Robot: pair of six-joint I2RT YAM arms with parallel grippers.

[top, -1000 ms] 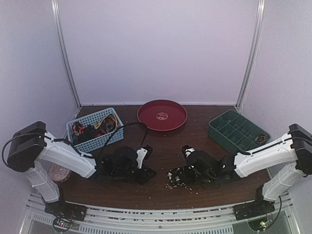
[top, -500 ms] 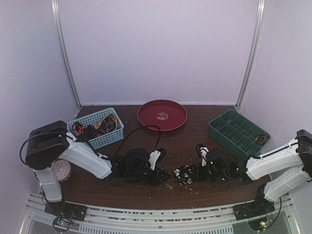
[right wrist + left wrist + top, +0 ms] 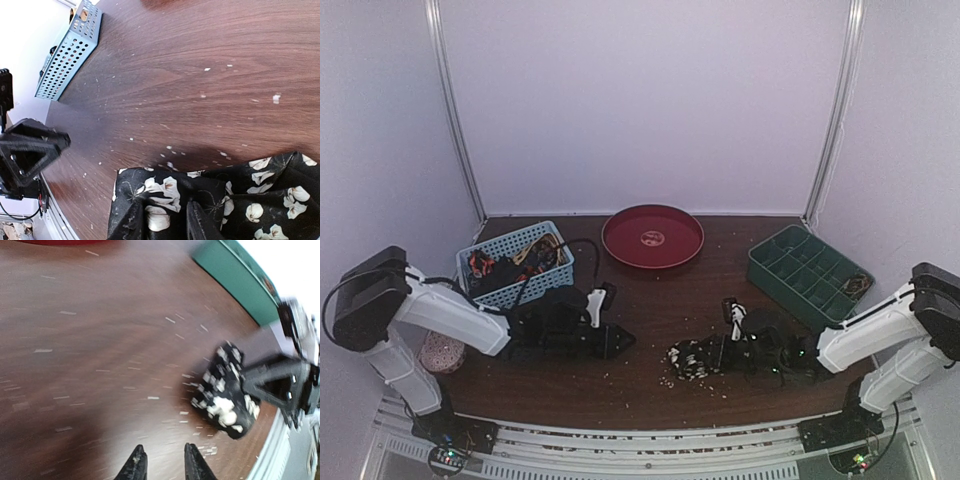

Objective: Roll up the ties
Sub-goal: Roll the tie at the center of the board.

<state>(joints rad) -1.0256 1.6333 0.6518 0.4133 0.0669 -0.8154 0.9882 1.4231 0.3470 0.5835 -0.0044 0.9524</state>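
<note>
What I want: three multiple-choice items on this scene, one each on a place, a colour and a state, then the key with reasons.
1. Where on the table is the blue basket?
A. Left rear, left of the red tray
B. Near right corner
C. Centre front
2. The tie at the right gripper is
A. plain orange
B. black with white flowers
C. red striped
3. The left gripper is
A. shut on a tie
B. open, holding nothing
C. shut on the basket
1 A: the top view shows it back left, beside the tray.
2 B: the right wrist view shows the print.
3 B: only table shows between its fingers.
</note>
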